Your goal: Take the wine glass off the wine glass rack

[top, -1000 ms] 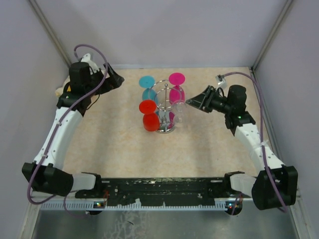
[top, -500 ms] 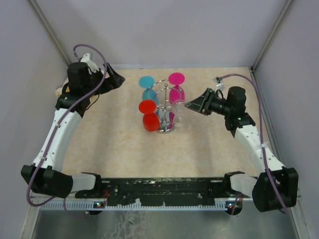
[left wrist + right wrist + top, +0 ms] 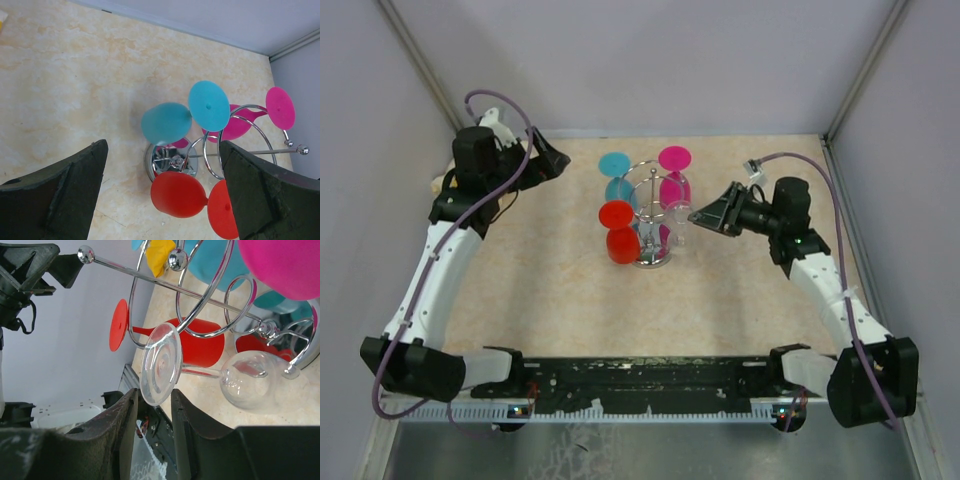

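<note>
The chrome wine glass rack [image 3: 651, 192] stands mid-table with several glasses hanging upside down: blue [image 3: 616, 172], pink [image 3: 674, 168], red [image 3: 618, 232] and a clear wine glass [image 3: 679, 222]. My right gripper [image 3: 695, 215] is right at the clear glass. In the right wrist view the gripper [image 3: 154, 399] is partly open, and the lower rim of the clear glass's foot [image 3: 161, 364] sits between its fingertips; the bowl [image 3: 248, 379] hangs beyond. My left gripper [image 3: 558, 160] is wide open and empty, left of the rack [image 3: 165, 162].
The red glass [image 3: 200, 347] and the rack's wire loops [image 3: 200, 290] crowd close behind the clear glass. A small yellow object [image 3: 2, 20] lies at the far left edge. Grey walls enclose the table; a black rail [image 3: 650, 375] runs along the near edge.
My right gripper has barely moved and is still at the clear glass. The left arm has hardly moved.
</note>
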### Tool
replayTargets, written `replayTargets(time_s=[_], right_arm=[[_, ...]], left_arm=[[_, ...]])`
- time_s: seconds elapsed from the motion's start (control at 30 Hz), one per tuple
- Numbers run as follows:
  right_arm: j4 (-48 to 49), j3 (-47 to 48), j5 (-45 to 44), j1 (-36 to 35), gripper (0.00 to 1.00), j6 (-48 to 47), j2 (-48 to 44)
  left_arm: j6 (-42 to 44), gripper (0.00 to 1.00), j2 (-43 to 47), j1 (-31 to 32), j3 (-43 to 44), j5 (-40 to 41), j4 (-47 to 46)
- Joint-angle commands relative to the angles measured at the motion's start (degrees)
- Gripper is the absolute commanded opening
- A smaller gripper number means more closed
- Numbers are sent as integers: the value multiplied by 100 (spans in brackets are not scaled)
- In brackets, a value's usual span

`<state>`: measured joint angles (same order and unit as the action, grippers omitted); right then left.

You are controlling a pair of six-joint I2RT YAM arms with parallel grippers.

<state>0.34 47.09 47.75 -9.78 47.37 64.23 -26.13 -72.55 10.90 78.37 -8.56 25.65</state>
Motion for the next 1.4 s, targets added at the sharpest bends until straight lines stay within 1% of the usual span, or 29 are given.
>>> replayTargets(time_s=[0.0,0.5,0.7,0.83,0.9,1.37], right_arm=[[318,-81,140,-96,34,161,-47],[877,-157,82,-203,33,425,216],[990,-204,67,-209,21,476,262],[1016,-256,79,-213,6,491,240],[991,-266,77,-212,0,486,210],[775,-268,182,-215,0,578,-82]], left_arm=[[-46,98,154,27,-49,-13,-130],[-67,98,121,27,-55,-89,-208],[-77,98,136,22,-74,-112,-184],[-76,99,182,27,-90,-93,-166],[-76,99,205,27,-77,-89,-155],[-85,99,323,27,-67,-57,-104]])
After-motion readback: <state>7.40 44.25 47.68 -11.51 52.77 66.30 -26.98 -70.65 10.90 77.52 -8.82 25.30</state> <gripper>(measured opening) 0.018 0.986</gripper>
